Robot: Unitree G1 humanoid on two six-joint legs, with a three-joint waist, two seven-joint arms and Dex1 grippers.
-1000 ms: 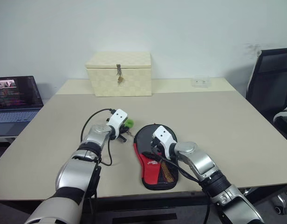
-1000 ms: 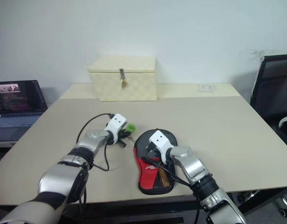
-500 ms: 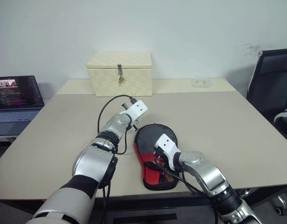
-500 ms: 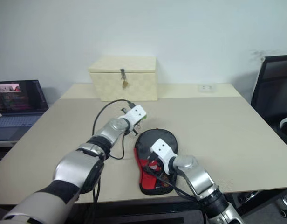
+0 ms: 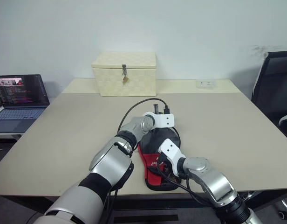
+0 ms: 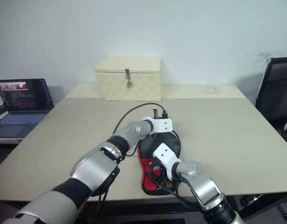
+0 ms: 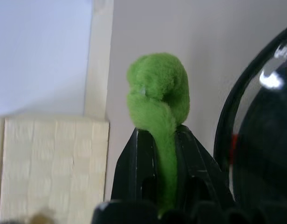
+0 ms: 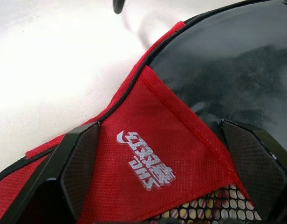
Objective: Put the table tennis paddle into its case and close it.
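The table [image 5: 236, 126] carries the case [image 5: 155, 161] near its front edge, the table tennis paddle [image 8: 236, 74] lying inside; the right gripper [image 8: 167, 172] straddles the red lining, spread wide; the left gripper [image 7: 164, 154] pinches the green ring [image 7: 158, 95].

Table [image 5: 64, 140]: 1, beige top.
Cases [image 5: 155, 179]: 1, black and red fabric, lying on the table.
Green rings [image 7: 157, 100]: 1, fuzzy, on the case zipper.
White logos [image 8: 146, 165]: 1, on the red fabric of the case.
Cream woven boxes [image 5: 125, 73]: 1, at the far side of the table.
Latches [image 5: 124, 74]: 1, on the box front.
Laptops [image 5: 20, 99]: 1, lid up, screen lit.
Office chairs [image 5: 274, 91]: 1 black one seen in part.
Grippers: 2, left gripper [image 7: 158, 140] and right gripper [image 8: 167, 154].
Black fingers per gripper: 2.
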